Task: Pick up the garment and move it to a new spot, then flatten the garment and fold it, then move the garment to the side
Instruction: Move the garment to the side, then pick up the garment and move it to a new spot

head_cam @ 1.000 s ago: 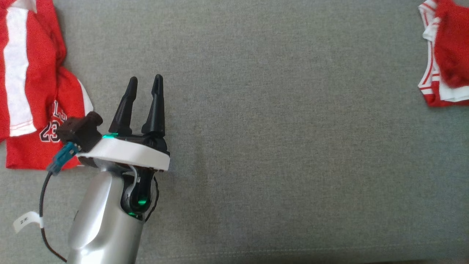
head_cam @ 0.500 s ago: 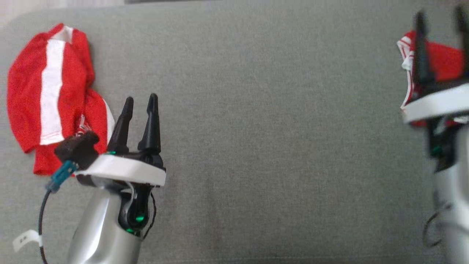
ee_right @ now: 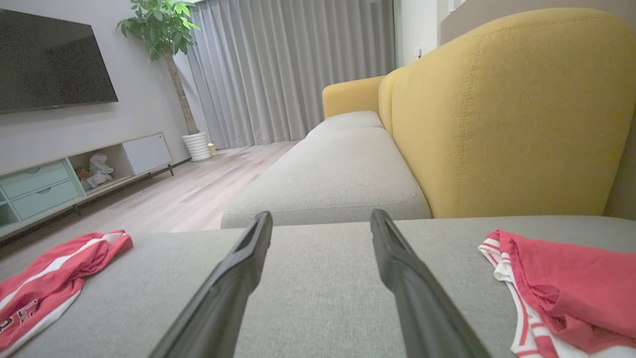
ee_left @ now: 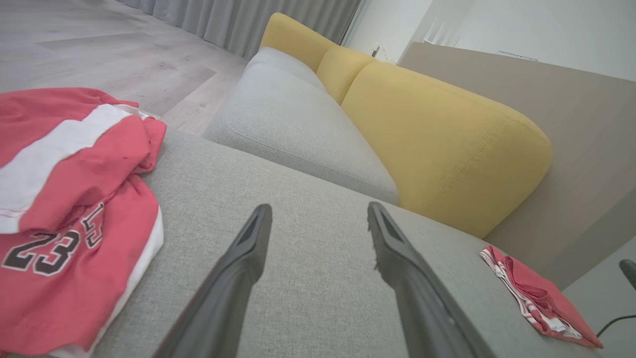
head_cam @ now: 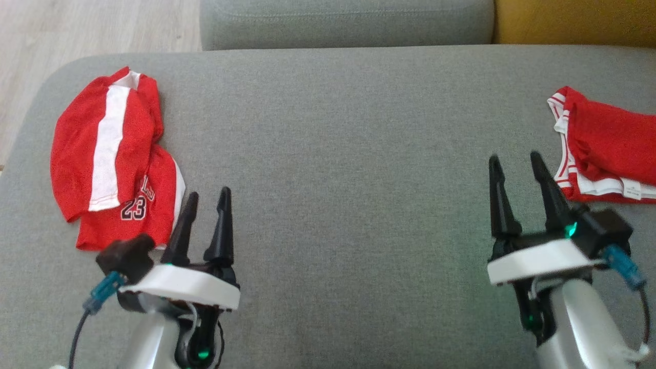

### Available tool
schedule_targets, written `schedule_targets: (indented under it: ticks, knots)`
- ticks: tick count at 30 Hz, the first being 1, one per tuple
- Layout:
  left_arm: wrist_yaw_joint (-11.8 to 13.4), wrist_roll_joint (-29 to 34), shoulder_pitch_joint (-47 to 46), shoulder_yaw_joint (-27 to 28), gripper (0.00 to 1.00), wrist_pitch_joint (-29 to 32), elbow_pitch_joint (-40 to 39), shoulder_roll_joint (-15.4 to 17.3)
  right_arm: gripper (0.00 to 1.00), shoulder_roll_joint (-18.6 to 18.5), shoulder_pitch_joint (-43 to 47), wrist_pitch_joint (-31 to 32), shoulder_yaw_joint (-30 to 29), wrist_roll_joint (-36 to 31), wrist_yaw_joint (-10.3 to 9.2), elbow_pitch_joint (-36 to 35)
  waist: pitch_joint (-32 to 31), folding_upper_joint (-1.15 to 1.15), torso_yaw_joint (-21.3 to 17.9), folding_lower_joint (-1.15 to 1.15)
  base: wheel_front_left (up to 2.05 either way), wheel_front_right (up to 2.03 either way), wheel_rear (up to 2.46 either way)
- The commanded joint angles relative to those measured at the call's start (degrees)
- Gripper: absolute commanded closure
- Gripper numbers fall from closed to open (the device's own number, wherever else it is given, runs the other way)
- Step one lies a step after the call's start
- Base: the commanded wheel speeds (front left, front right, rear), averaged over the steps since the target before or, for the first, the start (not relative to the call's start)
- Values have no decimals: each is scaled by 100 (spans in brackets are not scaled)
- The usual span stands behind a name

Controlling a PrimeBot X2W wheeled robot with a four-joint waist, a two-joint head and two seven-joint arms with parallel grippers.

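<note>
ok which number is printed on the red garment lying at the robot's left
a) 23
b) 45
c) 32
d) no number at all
a: the red garment beside the left gripper shows a dark 23 on its lower flap, readable in the head view and the left wrist view.

Sofa seat (head_cam: 348, 128): grey woven cloth, matt, coarse grain. Crumpled red garment (head_cam: 77, 154): thin soft cloth, creased; white stripe, printed black numerals. Folded red garment (head_cam: 610, 138): same thin cloth, white-trimmed edge. Left tool (head_cam: 208, 192), right tool (head_cam: 514, 156): fingers dark matt plastic; collars white, smooth, slight sheen. Right forearm (head_cam: 584, 318): silver, glossy. Back cushion (ee_left: 437, 134): yellow cloth, fine weave, stitched seam. Floor (head_cam: 92, 25): pale wood planks, smooth.
</note>
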Motion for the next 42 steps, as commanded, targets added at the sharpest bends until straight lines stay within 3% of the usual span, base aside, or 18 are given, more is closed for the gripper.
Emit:
schedule_targets:
  ticks: [1, 27, 33, 42]
  knots:
    - [29, 46, -99, 118, 0, -70, -214, 52, 0, 46, 11, -119, 119, -86, 37, -136, -53, 0, 3, 0, 0, 0, 0]
    - [58, 88, 84, 13, 0, -70, -379, 52, 0, 60, 273, -244, 230, 71, 37, -8, -144, 0, 88, 0, 0, 0, 0]
    - [95, 51, 19, 112, 0, -70, -431, 52, 0, 61, 272, -245, 421, 112, 37, -14, -143, 0, 477, 0, 0, 0, 0]
    - [134, 96, 83, 369, 0, -70, -508, 52, 0, 61, 275, -244, 734, 105, 37, 69, -289, 0, 1490, 0, 0, 0, 0]
